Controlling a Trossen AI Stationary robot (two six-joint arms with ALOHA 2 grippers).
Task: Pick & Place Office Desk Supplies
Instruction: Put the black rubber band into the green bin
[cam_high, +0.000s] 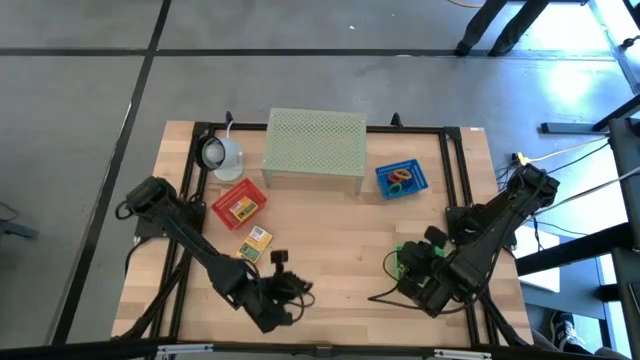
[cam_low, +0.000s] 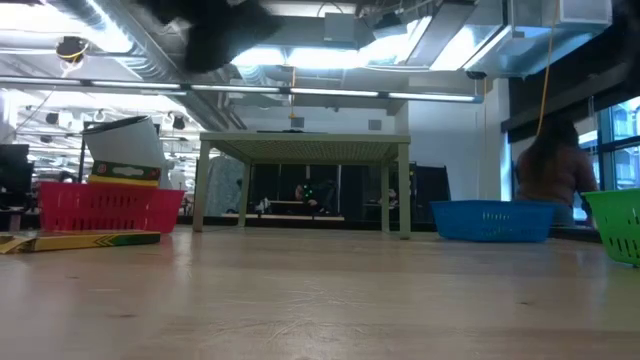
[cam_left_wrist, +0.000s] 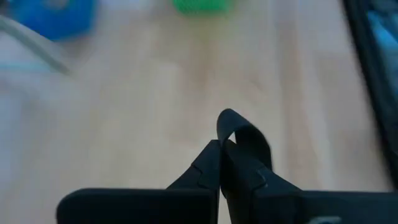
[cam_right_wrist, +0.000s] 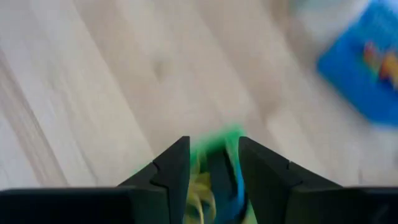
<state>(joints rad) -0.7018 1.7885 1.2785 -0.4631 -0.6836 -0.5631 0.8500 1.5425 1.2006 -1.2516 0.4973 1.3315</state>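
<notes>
The pale green perforated stand sits at the table's far edge, well apart from the left gripper and the right gripper. A red basket lies beyond the left gripper, with a white round object (what it is cannot be told) farther off beside the stand. A blue basket lies beyond the right gripper, and a green basket is just beside it. The wooden table carries them all. A person shows in the room behind.

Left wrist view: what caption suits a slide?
The left gripper, shut on a black looped band, above the wooden table.
</notes>
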